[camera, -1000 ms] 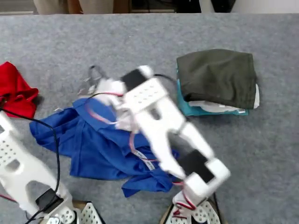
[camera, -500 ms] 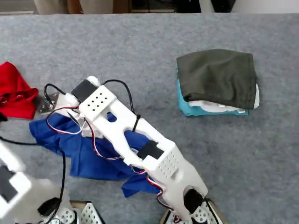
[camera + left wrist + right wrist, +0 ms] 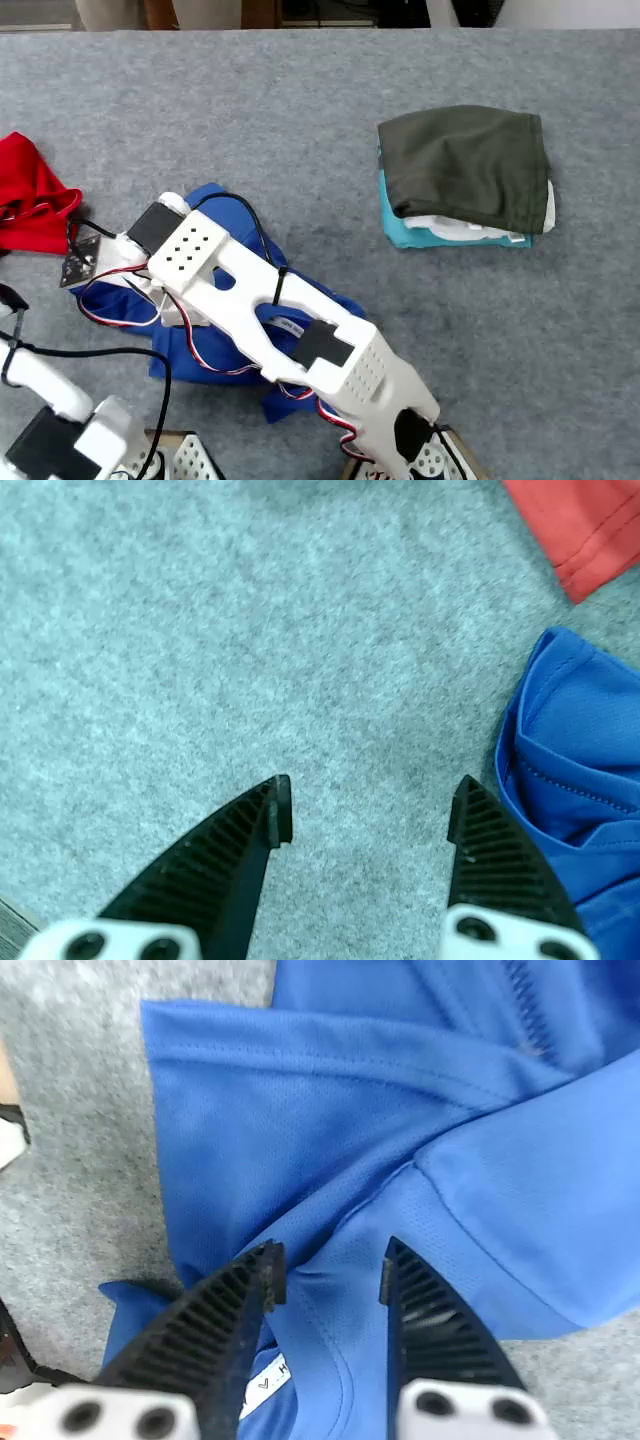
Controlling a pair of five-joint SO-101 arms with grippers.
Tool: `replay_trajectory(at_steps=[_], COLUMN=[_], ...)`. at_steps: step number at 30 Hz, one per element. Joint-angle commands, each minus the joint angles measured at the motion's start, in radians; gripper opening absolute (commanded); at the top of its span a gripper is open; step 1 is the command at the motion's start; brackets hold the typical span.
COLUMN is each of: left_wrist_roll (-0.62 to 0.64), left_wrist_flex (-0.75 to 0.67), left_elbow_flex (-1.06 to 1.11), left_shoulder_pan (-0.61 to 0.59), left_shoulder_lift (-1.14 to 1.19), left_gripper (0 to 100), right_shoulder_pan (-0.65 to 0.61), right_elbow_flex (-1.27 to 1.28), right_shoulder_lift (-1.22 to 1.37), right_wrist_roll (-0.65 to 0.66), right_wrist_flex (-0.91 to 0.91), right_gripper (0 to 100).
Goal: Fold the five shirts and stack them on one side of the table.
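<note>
A crumpled blue shirt (image 3: 205,325) lies at the front left of the table, partly under my right arm. My right gripper (image 3: 328,1260) hovers over its folds (image 3: 330,1110), open, with cloth below the fingertips and nothing clamped. In the high view that gripper (image 3: 98,264) is over the left-middle part of the shirt. A red shirt (image 3: 30,200) lies bunched at the far left. My left gripper (image 3: 370,810) stands open over bare grey table, with the blue shirt (image 3: 575,800) beside one finger and the red shirt (image 3: 590,520) farther off. Folded shirts are stacked at the right, an olive one (image 3: 465,165) on top.
The stack rests on a white layer and a teal shirt (image 3: 400,225). My left arm (image 3: 50,405) sits at the front left corner with black cable looping by it. Grey table (image 3: 300,100) stretches across the back and middle.
My right arm has swung left across the blue shirt, which lies about as it did before. The left arm has drawn back toward the front left corner.
</note>
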Motion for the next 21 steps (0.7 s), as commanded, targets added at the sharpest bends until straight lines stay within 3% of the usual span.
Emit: replay_trajectory(at_steps=[1, 5, 9, 17, 21], left_wrist_roll=[-0.006, -0.006, -0.046, -0.063, -0.063], left_wrist_flex=[-0.012, -0.012, -0.012, 0.002, 0.081], left_elbow_flex=[0.002, -0.002, 0.0, -0.002, 0.0], left_shoulder_pan=[-0.012, -0.029, -0.052, -0.043, 0.043], left_shoulder_lift=[-0.05, -0.071, -0.088, -0.088, -0.088], left_gripper=[26, 26, 26, 26, 26], right_shoulder_pan=[0.051, 0.16, 0.239, 0.394, 0.429], right_elbow_flex=[-0.002, -0.076, -0.196, -0.26, -0.18], right_shoulder_lift=[0.048, 0.111, 0.111, 0.099, 0.015], right_wrist_roll=[-0.008, -0.008, -0.006, -0.008, -0.006], right_wrist_flex=[-0.04, -0.031, 0.021, 0.04, 0.04], right_gripper=[16.1, 14.9, 0.0, 0.2, 0.2])
